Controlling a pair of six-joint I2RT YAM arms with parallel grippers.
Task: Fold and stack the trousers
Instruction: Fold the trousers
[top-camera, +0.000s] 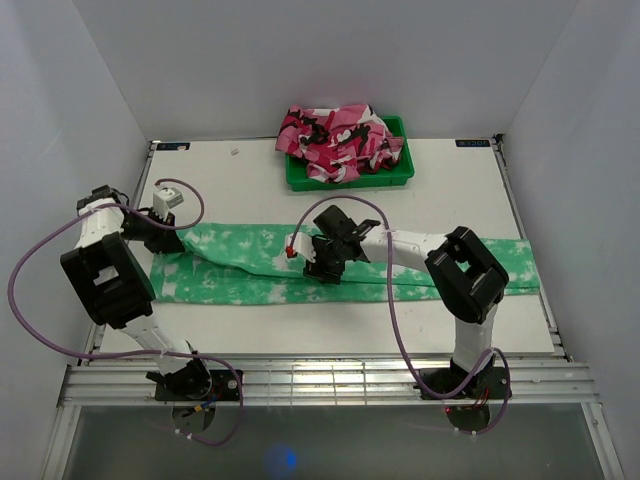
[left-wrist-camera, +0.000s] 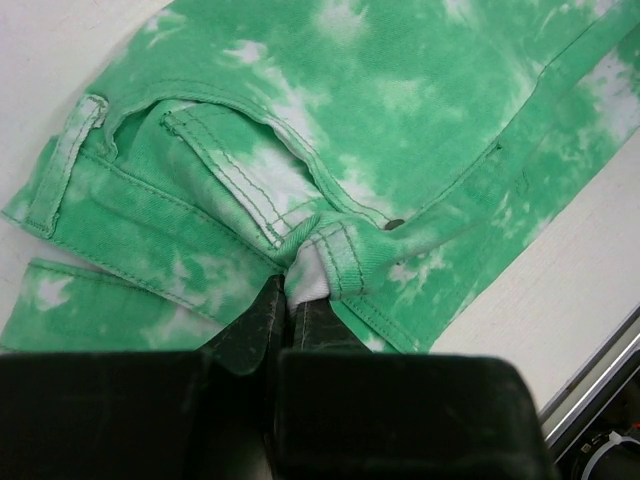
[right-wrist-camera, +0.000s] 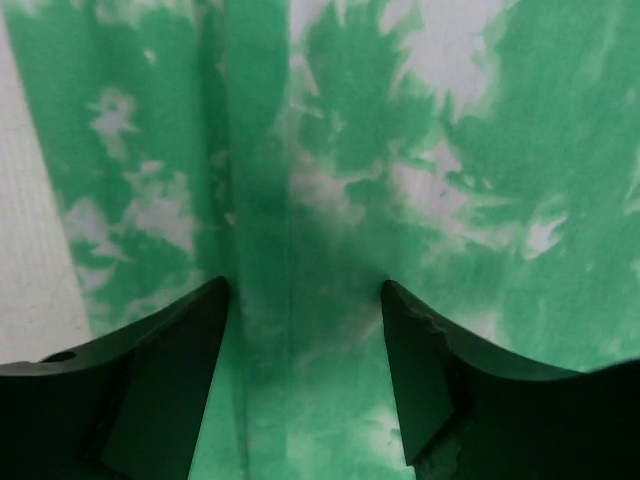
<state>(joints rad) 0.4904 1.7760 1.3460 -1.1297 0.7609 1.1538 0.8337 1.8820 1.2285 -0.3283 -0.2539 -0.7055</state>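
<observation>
Soft trousers (top-camera: 240, 262) will likely sag, so grip seams: left hand (left-wrist-camera: 290, 298) pinches the waistband, right hand (right-wrist-camera: 303, 290) hovers wide open, empty.

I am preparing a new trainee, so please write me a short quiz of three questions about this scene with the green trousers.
1. True or false: the left pincer is shut on the trousers.
2. The right pincer is: A open over the trousers; B shut on the trousers; C open over bare table.
3. What lies in the green bin?
Key: 1 true; 2 A; 3 pink camouflage clothing.
</observation>
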